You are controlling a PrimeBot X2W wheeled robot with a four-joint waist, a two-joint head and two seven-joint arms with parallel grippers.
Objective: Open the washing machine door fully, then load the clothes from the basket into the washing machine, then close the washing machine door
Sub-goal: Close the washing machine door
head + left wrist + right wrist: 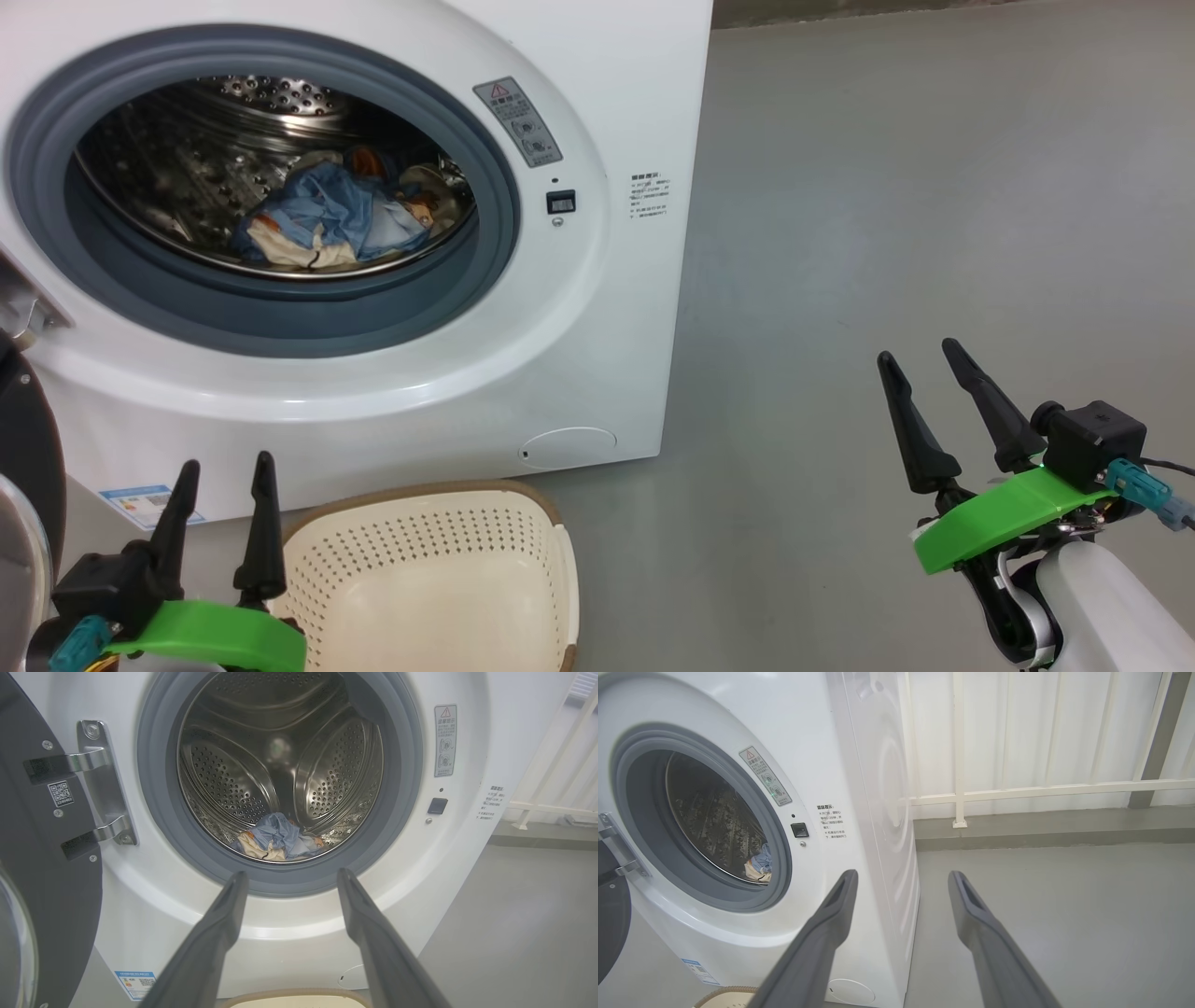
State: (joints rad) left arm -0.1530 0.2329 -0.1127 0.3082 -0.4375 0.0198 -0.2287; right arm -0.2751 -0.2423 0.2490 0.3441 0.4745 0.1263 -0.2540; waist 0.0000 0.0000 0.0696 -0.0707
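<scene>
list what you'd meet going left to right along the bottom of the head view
washing machine door -> left hand -> basket -> right hand

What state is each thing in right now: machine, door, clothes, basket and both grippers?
washing machine: mouth uncovered, loaded.
washing machine door: open, swung out to the left.
clothes: bundled at the bottom of the drum.
basket: on the floor before the washing machine, no clothes in the part that shows.
left gripper: open, holding nothing.
right gripper: open, holding nothing.
</scene>
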